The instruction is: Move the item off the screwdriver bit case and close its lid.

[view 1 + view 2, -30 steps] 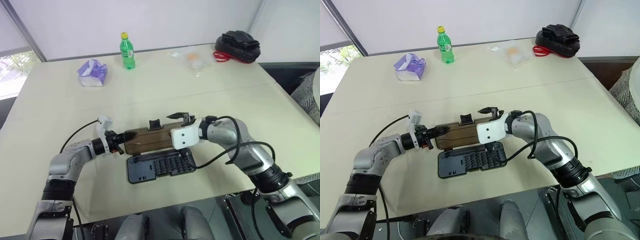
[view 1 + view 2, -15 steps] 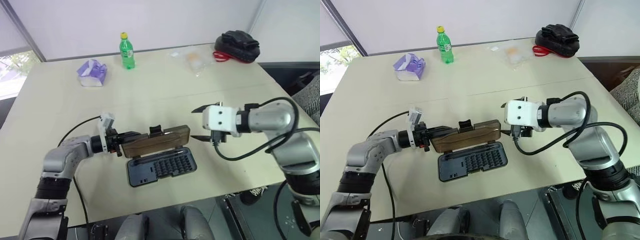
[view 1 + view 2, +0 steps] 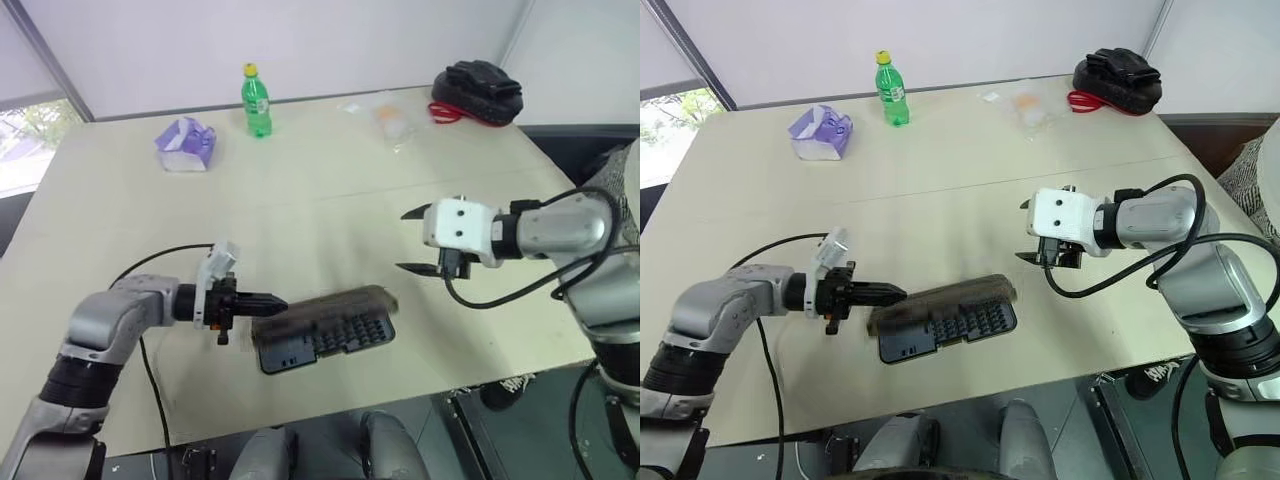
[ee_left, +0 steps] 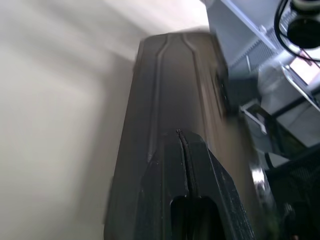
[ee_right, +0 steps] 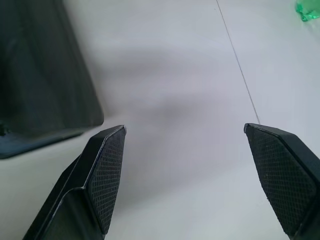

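Beige worktop (image 3: 330, 215) carries the screwdriver bit case (image 3: 325, 338) near its front edge, the smoky lid (image 3: 325, 305) tilted low over the bits, not quite flat. Left gripper (image 3: 270, 300), pinched to a narrow point, sits at the lid's left end. Right gripper (image 3: 412, 241) hovers wide and empty to the right. Farther back stand a tissue pack (image 3: 184, 144), green bottle (image 3: 255, 101) and black bag (image 3: 478, 85).
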Tool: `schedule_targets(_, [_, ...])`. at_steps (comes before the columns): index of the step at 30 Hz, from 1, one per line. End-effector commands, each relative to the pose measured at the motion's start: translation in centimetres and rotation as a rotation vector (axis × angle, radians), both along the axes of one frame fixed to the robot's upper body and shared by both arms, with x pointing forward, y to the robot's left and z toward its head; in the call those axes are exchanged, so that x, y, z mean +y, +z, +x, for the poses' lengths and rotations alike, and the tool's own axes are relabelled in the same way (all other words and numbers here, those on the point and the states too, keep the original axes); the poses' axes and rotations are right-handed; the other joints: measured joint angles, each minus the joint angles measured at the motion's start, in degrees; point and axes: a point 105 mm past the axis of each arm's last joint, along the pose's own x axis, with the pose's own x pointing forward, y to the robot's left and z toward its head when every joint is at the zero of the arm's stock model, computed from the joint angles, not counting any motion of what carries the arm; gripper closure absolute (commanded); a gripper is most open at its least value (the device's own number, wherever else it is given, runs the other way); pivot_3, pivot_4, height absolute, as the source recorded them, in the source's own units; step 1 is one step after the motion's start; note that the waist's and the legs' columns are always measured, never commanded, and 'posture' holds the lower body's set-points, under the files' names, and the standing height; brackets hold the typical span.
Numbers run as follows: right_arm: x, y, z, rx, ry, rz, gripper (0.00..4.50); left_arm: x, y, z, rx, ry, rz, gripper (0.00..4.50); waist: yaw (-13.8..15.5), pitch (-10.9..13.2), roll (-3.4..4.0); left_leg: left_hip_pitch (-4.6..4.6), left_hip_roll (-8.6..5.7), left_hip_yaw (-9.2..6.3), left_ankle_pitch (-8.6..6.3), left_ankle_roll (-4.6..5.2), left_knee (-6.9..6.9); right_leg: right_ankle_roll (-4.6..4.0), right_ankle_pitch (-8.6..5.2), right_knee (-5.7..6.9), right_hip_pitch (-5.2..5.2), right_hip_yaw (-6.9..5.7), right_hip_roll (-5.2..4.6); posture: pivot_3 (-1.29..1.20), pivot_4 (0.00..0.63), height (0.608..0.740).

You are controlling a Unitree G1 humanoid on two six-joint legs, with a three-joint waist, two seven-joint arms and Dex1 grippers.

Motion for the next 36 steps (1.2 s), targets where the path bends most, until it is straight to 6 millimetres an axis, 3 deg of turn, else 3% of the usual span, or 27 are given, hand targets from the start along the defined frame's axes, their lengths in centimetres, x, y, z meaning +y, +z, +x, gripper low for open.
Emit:
schedule_targets(1, [0.8, 1.4, -0.5, 0.0, 0.012, 0.092, 0.59, -0.4, -1.5, -0.7, -0.004, -0.041, 0.049, 4.5, -0.04, 0.0, -0.01, 0.0, 0.0, 0.0, 0.0, 0.0, 0.0, 0.0, 0.0, 0.0, 0.0, 0.0, 0.0, 0.0, 0.15, 0.74])
schedule_targets(9, [3.0, -0.7, -1.6, 0.278, 0.018, 0.355, 0.59, -0.9, -5.7, -1.7, 0.047, -0.064, 0.138, 4.5, 0.28, 0.0, 0.01, 0.08, 0.0, -0.03, -0.01, 0.02, 0.01, 0.0, 0.0, -0.04, 0.13, -0.01, -0.03, 0.0, 0.15, 0.74])
schedule_targets(13, [3.5, -2.4, -2.3, 0.361, 0.036, 0.353, 0.59, -0.2, -6.8, -1.9, 0.045, -0.07, 0.181, 4.5, 0.84, -0.04, 0.04, 0.18, -0.02, -0.04, -0.04, 0.07, 0.04, 0.0, 0.0, -0.11, 0.26, -0.02, -0.06, 0.0, 0.15, 0.74])
schedule_targets(17, [4.0, -2.2, -3.3, 0.416, 0.09, 0.379, 0.59, 0.0, -5.2, -1.0, 0.026, -0.044, 0.143, 4.5, 0.89, -0.05, 0.05, 0.21, -0.01, -0.02, -0.05, 0.1, 0.03, 0.0, 0.0, -0.1, 0.26, -0.03, -0.05, 0.0, 0.15, 0.74])
schedule_targets(21, [4.4, -2.0, -5.3, 0.505, 0.181, 0.389, 0.59, -0.4, -2.0, -0.2, 0.002, -0.03, 0.057, 4.5, 0.88, -0.04, 0.04, 0.19, -0.01, -0.03, -0.1, 0.19, 0.04, 0.01, 0.0, -0.09, 0.25, -0.05, -0.04, 0.0, 0.15, 0.74])
schedule_targets(26, [4.5, -3.6, -7.1, 0.579, 0.235, 0.331, 0.59, -0.6, 1.5, 0.6, -0.012, -0.025, -0.017, 4.5, 0.99, 0.02, -0.05, 0.13, -0.01, -0.06, -0.19, 0.34, 0.1, 0.02, 0.01, -0.08, 0.23, -0.09, -0.03, 0.0, 0.15, 0.74])
schedule_targets(29, [5.1, -4.4, -7.6, 0.62, 0.256, 0.34, 1.48, -0.7, 3.2, 1.7, -0.033, -0.018, -0.033, 4.5, 0.99, 0.03, -0.07, 0.12, -0.01, -0.05, -0.17, 0.31, 0.12, 0.04, 0.02, -0.08, 0.23, -0.1, -0.03, 0.0, 0.15, 0.74])
schedule_targets(34, [6.3, -5.9, -7.8, 0.653, 0.262, 0.331, 4.19, -1.5, 3.1, 3.5, -0.056, -0.006, -0.008, 4.5, 0.96, 0.04, -0.09, 0.12, -0.02, -0.03, -0.07, 0.12, 0.11, 0.05, 0.03, -0.09, 0.22, -0.1, -0.03, 0.0, 0.15, 0.74])
schedule_targets(36, [6.6, -6.6, -8.0, 0.666, 0.26, 0.323, 4.44, -2.1, 2.8, 3.7, -0.062, -0.026, 0.0, 4.5, 0.92, 0.04, -0.09, 0.1, -0.02, -0.02, -0.07, 0.12, 0.11, 0.05, 0.03, -0.1, 0.2, -0.1, -0.03, 0.0, 0.15, 0.74])
